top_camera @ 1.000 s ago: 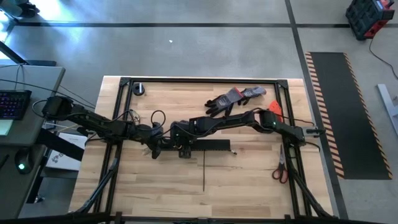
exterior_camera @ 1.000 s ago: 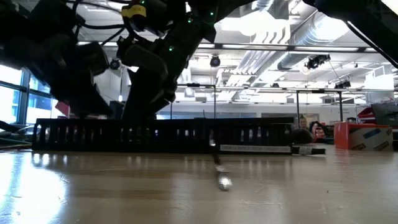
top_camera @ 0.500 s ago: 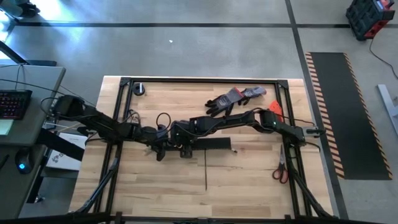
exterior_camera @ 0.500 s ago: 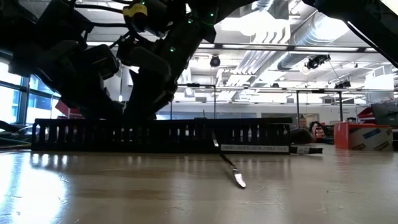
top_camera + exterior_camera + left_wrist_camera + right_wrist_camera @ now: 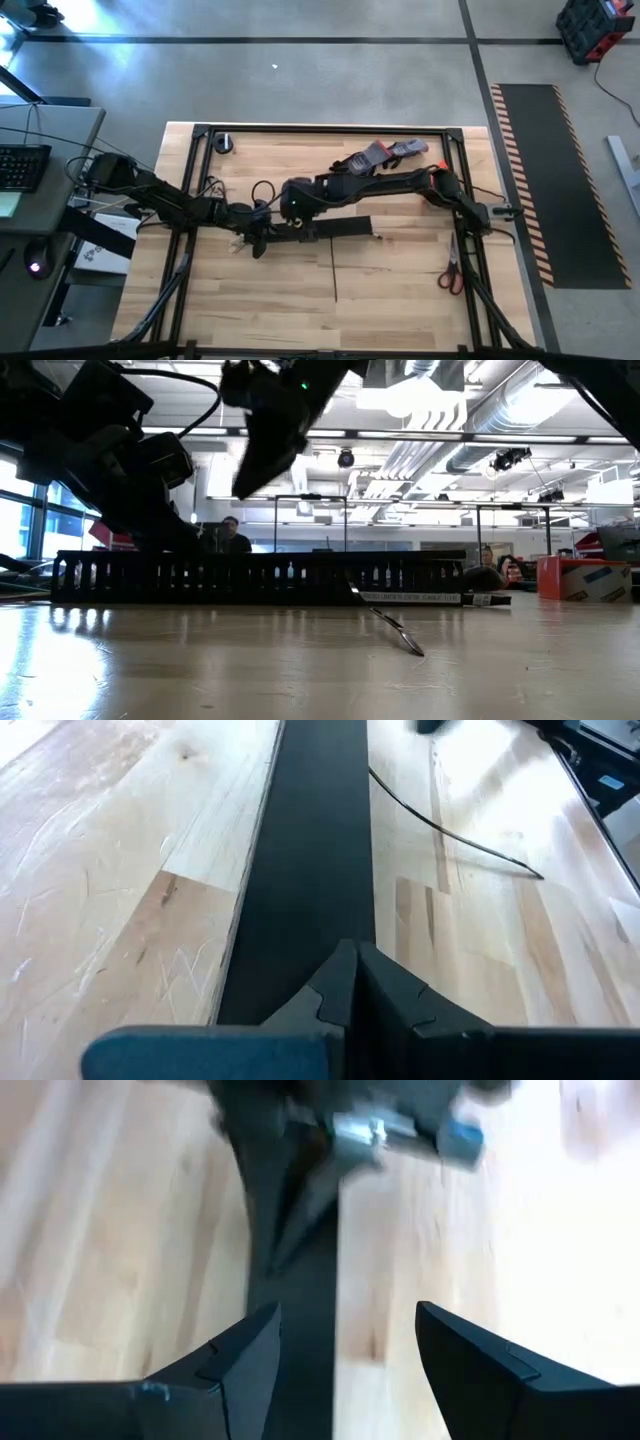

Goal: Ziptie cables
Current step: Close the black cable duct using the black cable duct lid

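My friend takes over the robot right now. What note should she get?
Left gripper: shut, empty as far as the pictures show, low over the long black duct near the table's middle.
Right gripper: open, holding nothing, raised just above the duct beside the left one.
Cables: thin wires loop by the table's left side; whether they are bundled cannot be told.
A thin black zip tie lies on the wood in front of the duct.
Scissors and gloves lie to the right.
Done: a zip tie is out at the duct. Left: gather and tie the cables.
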You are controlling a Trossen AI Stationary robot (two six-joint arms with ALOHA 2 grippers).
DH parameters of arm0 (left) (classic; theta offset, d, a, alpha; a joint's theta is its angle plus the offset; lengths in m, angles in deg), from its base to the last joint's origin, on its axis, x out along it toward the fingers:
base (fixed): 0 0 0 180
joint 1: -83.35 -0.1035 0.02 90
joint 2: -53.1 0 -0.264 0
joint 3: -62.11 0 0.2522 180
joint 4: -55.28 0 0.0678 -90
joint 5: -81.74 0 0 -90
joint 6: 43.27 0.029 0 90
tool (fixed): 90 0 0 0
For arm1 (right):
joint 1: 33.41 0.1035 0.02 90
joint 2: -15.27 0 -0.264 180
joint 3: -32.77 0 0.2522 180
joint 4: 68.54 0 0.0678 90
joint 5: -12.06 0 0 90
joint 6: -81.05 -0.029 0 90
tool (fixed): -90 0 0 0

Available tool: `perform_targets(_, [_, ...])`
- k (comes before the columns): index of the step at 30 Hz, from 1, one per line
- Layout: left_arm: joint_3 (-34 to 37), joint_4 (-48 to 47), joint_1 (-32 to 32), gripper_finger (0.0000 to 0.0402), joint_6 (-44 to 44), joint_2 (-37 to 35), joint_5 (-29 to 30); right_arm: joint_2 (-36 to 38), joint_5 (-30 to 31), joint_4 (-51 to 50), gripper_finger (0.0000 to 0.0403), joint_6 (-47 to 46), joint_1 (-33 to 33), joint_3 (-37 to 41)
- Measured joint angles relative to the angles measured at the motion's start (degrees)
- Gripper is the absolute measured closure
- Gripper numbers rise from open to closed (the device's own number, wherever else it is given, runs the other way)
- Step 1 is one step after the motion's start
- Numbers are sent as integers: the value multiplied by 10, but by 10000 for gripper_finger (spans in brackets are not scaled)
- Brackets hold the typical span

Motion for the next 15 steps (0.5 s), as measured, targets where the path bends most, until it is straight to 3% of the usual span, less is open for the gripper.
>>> perform_targets(7, [0,0,0,402,-4,0,0,41,8,-42,194,12,-4,45])
perform_targets(10, [0,0,1,402,0,0,2,94,6,16,210,7,-4,144])
perform_targets(15, [1,3,1,402,0,0,4,212,-21,212,247,-47,-8,352])
